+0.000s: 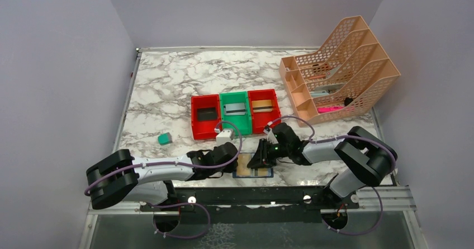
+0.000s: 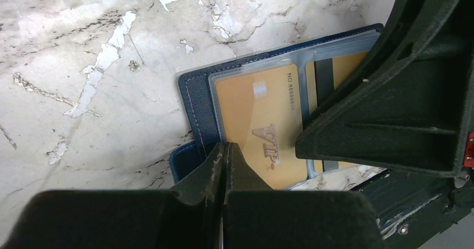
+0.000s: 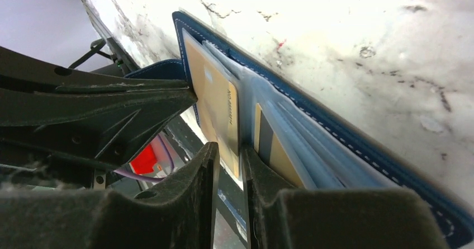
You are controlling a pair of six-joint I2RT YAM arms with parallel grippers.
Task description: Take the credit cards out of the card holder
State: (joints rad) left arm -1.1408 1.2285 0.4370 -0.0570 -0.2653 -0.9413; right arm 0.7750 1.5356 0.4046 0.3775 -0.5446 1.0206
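Right pincer (image 3: 229, 149) is nearly closed, with only a slit between its pads. The long edge of the gold card (image 2: 254, 112) runs into that slit, so it looks to be still closing on the card; whether the clear sleeve will be caught with it I cannot tell. Left pincer (image 2: 226, 147) has its fingers pressed together with nothing between them. Its joined tip bears down on the near edge of the card holder (image 2: 195, 100), just beside the gold card's corner. The holder lies open and flat on the marble table (image 2: 100, 53), at the near edge between the two arms, navy cover underneath and pale clear pockets facing up. A second card (image 2: 326, 70) with a dark stripe sits in the neighbouring pocket, partly hidden by the right arm's fingers.

To my eye the step is drawing the gold card out of its sleeve while the other arm pins the wallet. Doing it well means pulling along the card's own plane, toward the pocket's open mouth. Lifting upward would only fold the cover up with it. The left tip wants its weight on the navy cover and off the card, or it will trap the card in place. If the holder slides along with the card, the grip probably has the plastic too, and taking a fresh hold on the bare card edge would be wiser. Beyond, the red and green bins (image 1: 233, 95) stand well apart from all this
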